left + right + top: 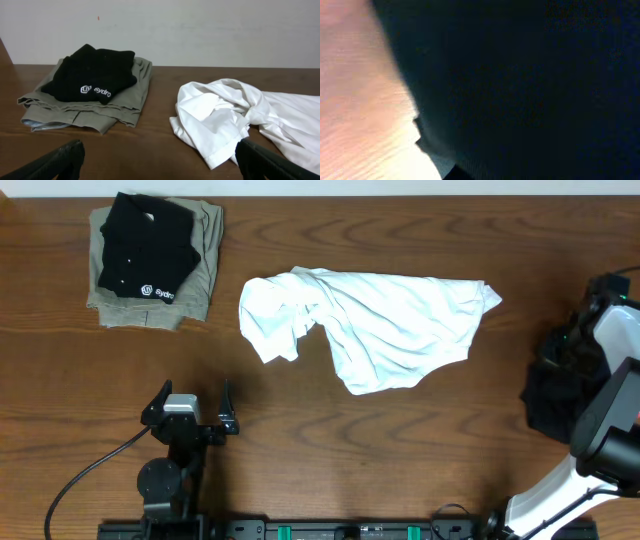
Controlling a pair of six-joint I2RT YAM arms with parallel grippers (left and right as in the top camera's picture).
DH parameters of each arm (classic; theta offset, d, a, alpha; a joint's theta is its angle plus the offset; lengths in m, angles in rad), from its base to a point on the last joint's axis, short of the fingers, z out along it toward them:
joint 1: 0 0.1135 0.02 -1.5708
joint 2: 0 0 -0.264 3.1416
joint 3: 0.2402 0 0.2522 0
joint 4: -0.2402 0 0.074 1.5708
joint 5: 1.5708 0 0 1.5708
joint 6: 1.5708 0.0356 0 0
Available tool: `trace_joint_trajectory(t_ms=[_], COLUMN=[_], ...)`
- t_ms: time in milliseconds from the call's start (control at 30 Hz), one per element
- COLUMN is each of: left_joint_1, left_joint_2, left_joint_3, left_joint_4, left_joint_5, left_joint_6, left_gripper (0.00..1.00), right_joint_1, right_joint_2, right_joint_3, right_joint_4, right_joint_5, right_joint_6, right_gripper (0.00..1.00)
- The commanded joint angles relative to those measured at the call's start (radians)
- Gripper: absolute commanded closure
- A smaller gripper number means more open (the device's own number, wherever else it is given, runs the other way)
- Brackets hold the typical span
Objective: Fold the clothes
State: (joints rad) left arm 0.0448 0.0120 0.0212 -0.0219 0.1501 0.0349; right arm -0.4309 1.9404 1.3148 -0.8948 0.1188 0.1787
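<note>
1. White T-shirt is found crumpled and unfolded at the middle of the worktop, with its left end bunched up; no fold has been made in it.
2. A folded black shirt is seen stacked on a folded khaki garment at the far left, well apart from the T-shirt.
3. The left hand is held empty with its fingers wide apart, at the near left of the T-shirt and not touching it.
4. The right hand is closed together at the right edge, over a heap of dark cloth. Its wrist view is filled with dark fabric, so that cloth may be pinched, but this cannot be told for sure.
5. The step in hand is judged to be the very start for the T-shirt: it has first to be spread flat.
6. For the next move, the right hand would have to be brought from the dark heap to the T-shirt's right edge and opened. The left hand would be advanced to the bunched left end, so that both ends can be pinched low against the worktop and drawn apart.
</note>
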Motion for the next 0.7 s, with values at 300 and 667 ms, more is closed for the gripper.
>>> trace_joint_trajectory(t_ms=[300,667], left_joint_1=[0.004,0.004], left_joint_2=[-0.002,-0.002], left_joint_3=[-0.017,-0.017], left_joint_4=[-0.034,-0.034], left_joint_5=[0.014,0.014], left_joint_6=[0.017,0.017], left_gripper=[0.02,0.02], right_joint_1=[-0.119,0.065], right_joint_2=[-0.018,-0.283], right_joint_3=[0.016,0.074], right_joint_4=[-0.078,-0.051], right_joint_5=[0.248,-0.391], right_joint_6=[0.241,0.008], right_gripper=[0.99,0.30])
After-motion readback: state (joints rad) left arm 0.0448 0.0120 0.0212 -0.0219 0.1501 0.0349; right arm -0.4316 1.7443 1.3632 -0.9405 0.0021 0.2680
